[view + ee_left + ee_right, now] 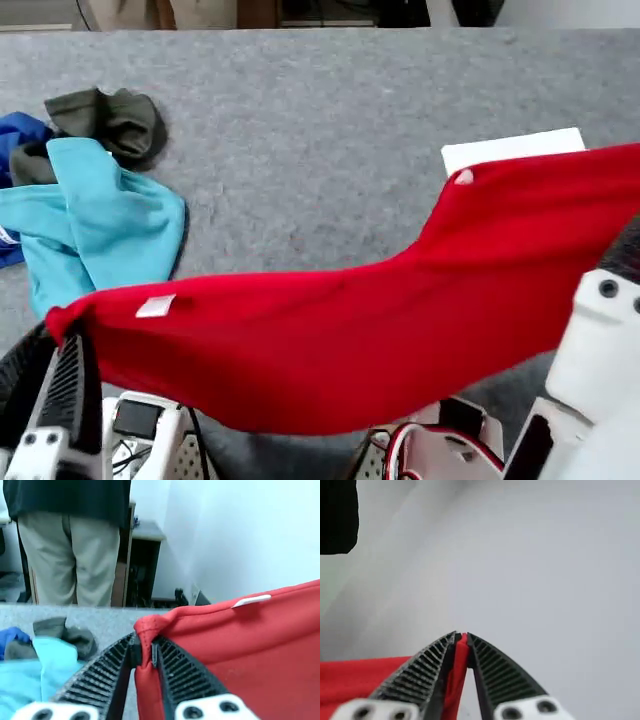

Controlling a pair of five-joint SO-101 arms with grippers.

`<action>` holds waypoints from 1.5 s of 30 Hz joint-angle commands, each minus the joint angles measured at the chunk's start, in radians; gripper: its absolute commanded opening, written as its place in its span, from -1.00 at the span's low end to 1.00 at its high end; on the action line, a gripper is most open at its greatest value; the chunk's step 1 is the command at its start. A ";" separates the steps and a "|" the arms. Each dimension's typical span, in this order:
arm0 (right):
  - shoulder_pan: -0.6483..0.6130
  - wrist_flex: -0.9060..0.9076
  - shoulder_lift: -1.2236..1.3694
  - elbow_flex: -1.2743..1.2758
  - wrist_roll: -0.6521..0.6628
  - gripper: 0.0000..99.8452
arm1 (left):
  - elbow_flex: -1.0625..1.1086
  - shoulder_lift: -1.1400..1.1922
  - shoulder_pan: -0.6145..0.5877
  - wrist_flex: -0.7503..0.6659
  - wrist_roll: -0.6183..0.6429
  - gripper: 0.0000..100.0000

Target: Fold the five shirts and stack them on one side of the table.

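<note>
While grey felt covers the table (330, 150), a white wall (250, 540) stands beyond.

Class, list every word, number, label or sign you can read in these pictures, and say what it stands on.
No text can be read.
The white tag on the red shirt: too small to read.
The white sheet on the table: no print shows.
</note>
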 commanded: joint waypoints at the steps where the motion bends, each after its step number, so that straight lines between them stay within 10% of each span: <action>1: -0.070 0.012 0.008 0.041 0.041 -0.99 | 0.055 0.001 -0.006 0.005 -0.009 -0.96; 9: -0.186 -0.216 0.053 0.475 0.061 -0.99 | 0.425 0.001 -0.012 -0.374 -0.009 -0.96; 20: -0.302 -0.844 0.429 0.857 0.052 -1.00 | 1.192 0.091 -0.103 -1.525 -0.008 -0.96; 38: -0.297 -0.457 1.036 0.229 -0.057 -1.00 | 0.810 0.852 -0.147 -1.501 -0.002 -0.96; 45: -0.254 -0.040 1.041 0.122 0.132 -1.00 | 0.821 0.733 -0.147 -1.131 -0.008 -0.96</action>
